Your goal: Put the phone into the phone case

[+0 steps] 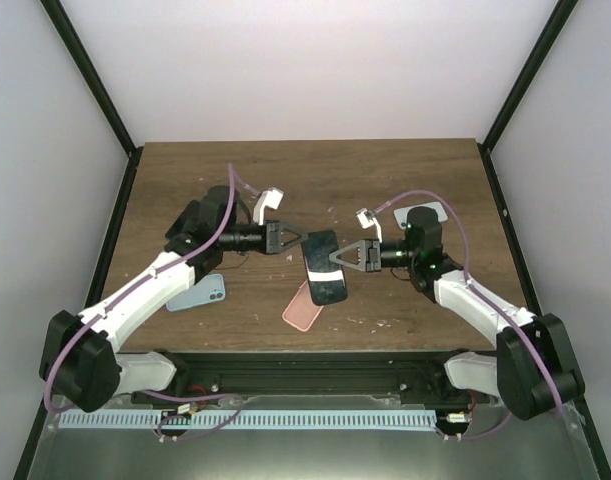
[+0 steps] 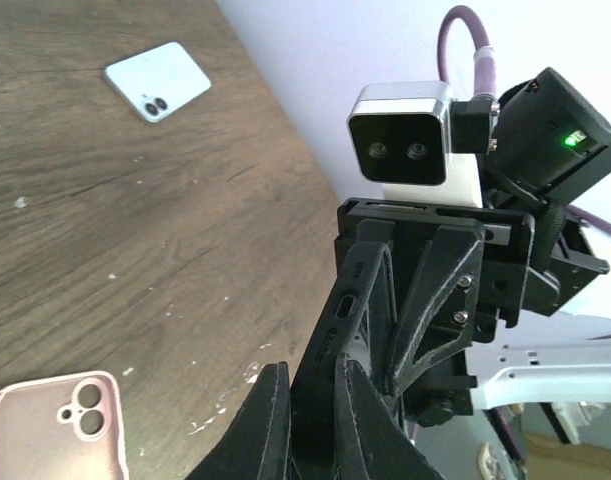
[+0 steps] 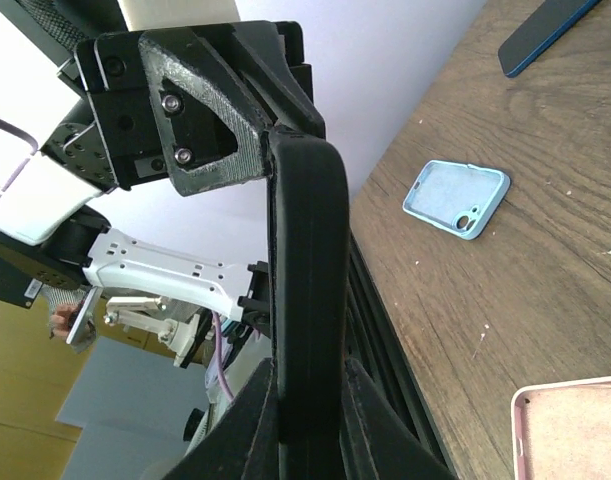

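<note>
The left end effector (image 1: pixel 296 240) and right end effector (image 1: pixel 336 258) both clamp what seems to be the dark phone (image 1: pixel 321 285) between them, its near end over the pink case (image 1: pixel 301 310) on the table (image 1: pixel 425 170).

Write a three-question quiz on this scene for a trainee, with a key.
1. True or false: the pink case lies on the table, in neither gripper.
2. Which thing do the left gripper and the right gripper both clamp? A) the black phone-shaped item B) the pink case C) nothing
3. In the top view, on which arm's side does the light blue case lie?
Key: 1 true; 2 A; 3 left.
</note>
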Robot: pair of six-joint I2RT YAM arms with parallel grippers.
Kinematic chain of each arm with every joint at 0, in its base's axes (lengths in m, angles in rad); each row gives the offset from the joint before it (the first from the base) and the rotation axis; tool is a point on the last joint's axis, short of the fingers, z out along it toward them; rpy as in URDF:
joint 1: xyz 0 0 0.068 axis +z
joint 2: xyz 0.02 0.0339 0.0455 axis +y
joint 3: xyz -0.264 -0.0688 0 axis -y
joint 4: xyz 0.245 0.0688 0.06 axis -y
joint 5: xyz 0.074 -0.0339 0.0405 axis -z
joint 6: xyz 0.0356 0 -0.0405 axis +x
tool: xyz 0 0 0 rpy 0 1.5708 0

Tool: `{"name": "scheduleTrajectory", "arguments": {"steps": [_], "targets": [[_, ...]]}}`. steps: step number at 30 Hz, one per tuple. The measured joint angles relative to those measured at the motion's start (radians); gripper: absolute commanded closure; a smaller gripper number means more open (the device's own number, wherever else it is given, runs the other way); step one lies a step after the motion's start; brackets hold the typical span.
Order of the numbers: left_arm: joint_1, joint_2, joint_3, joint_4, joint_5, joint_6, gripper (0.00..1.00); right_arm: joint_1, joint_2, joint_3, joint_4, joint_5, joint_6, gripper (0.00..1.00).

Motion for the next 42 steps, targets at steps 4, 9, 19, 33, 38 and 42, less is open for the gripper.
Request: {"name": "scheduleTrajectory", "arguments": {"steps": [4,9,19,33,38,42], "targets": [[-0.003,0.0,0.025,-0.068,-0.048,0.05,0.67,0.006,0.02,0.013,-0.015,0.013,-0.015,0.96],[-0.002,-0.012,0.036,-0.129,-0.124,0.087,0.4,0.012,0.036,0.034,-0.07,0.068,-0.044,0.96],[-0.001,-0.059,0.043,-0.25,-0.238,0.12,0.0,-0.019,0.117,0.143,-0.276,0.235,-0.165,0.95],[-0.001,-0.076,0.013,-0.389,-0.354,0.14,0.01,-0.151,0.463,0.265,-0.439,0.41,-0.304,0.94],[-0.001,-0.061,-0.025,-0.389,-0.342,0.132,0.01,-0.167,0.541,0.304,-0.453,0.462,-0.329,0.86],[-0.001,-0.041,-0.044,-0.388,-0.312,0.127,0.01,-0.171,0.563,0.312,-0.455,0.491,-0.335,0.75]]}}
